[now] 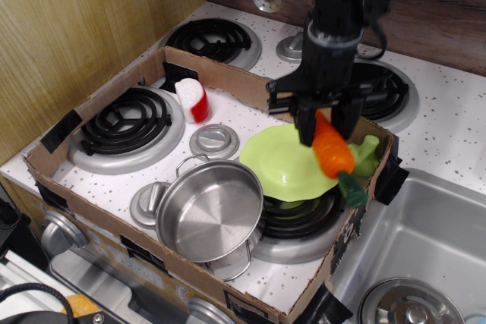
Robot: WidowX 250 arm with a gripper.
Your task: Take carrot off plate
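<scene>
In the single overhead view, the gripper [328,121] has its fingers clamped on the upper end of the carrot [334,152], which hangs tilted below it, green stub pointing down and to the right. The carrot appears lifted clear of the plate [285,166], though the angle makes that gap hard to judge. The plate lies just below and left of the gripper; the steel pot [209,214] sits farther down-left
</scene>
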